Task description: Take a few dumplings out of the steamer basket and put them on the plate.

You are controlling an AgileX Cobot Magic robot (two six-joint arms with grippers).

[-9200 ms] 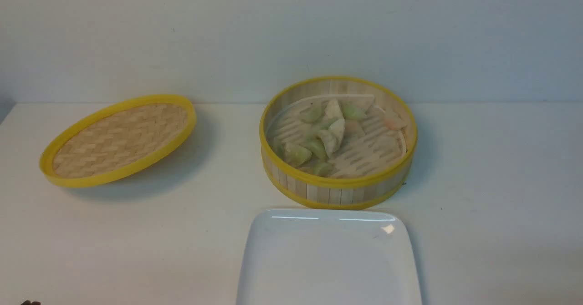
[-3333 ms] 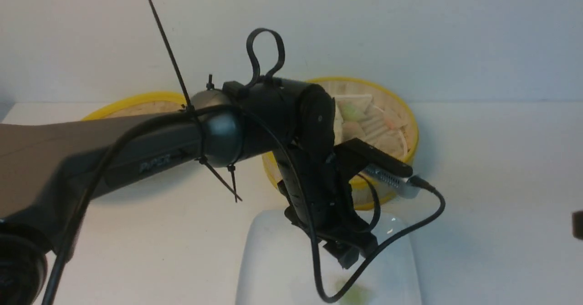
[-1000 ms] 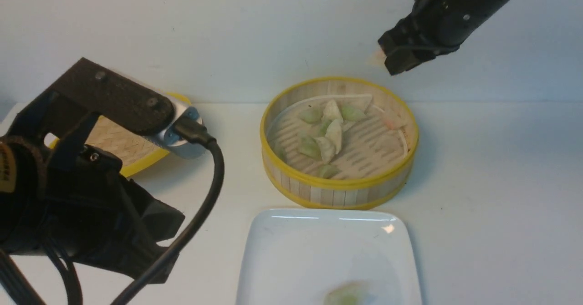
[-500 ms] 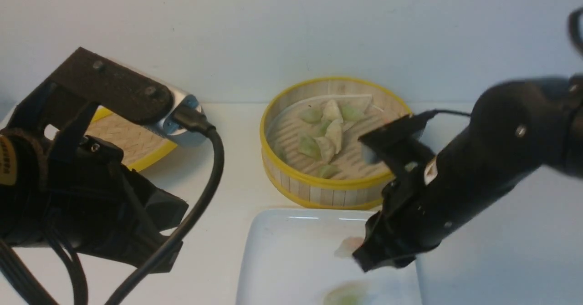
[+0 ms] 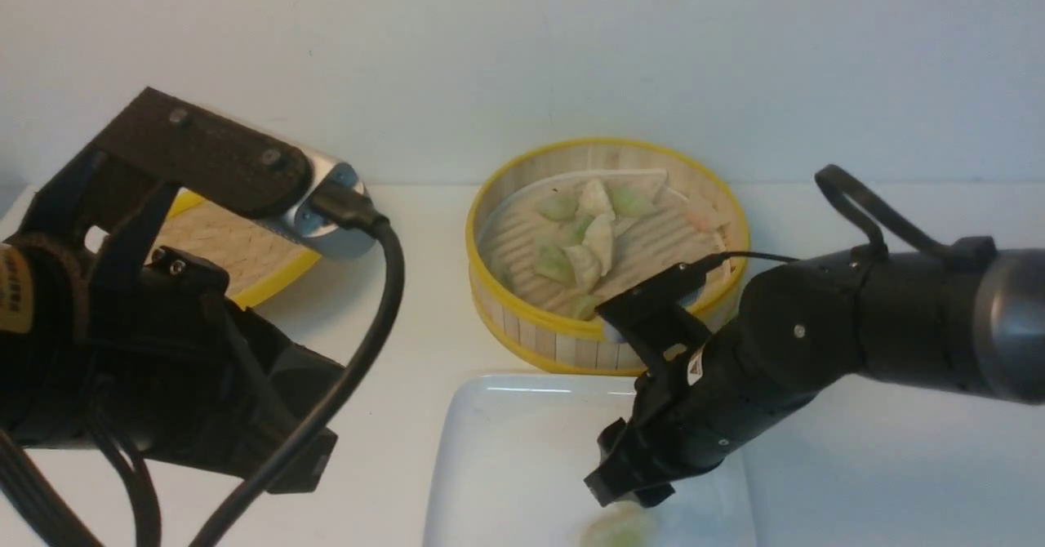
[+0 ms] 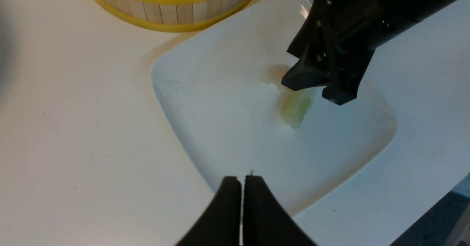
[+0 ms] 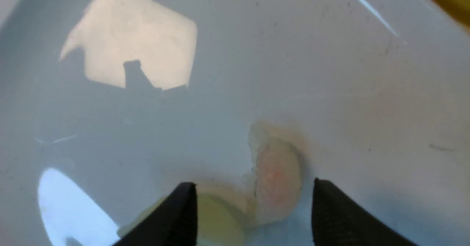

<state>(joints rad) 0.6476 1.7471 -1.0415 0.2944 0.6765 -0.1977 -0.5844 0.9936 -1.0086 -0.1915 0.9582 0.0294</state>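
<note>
Nearest, the left gripper (image 6: 242, 178) hovers by the edge of the white plate (image 5: 506, 465), jaws pressed together and empty. On the plate a green dumpling (image 5: 616, 531) and a pink dumpling (image 7: 277, 176) lie touching. The right gripper (image 7: 253, 183) hangs low over them, jaws spread wide either side of the pink one, gripping nothing. Just behind the plate, the steamer basket (image 5: 604, 331) holds more dumplings (image 5: 588, 245). Its lid (image 5: 237, 261) lies far left.

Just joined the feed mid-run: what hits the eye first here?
The right pincer, jaws open, hangs low over the white plate, a pinkish dumpling lying between its fingers beside a green dumpling. Behind the plate, the bamboo steamer basket holds several more dumplings; the left pincer is shut to its left.
</note>
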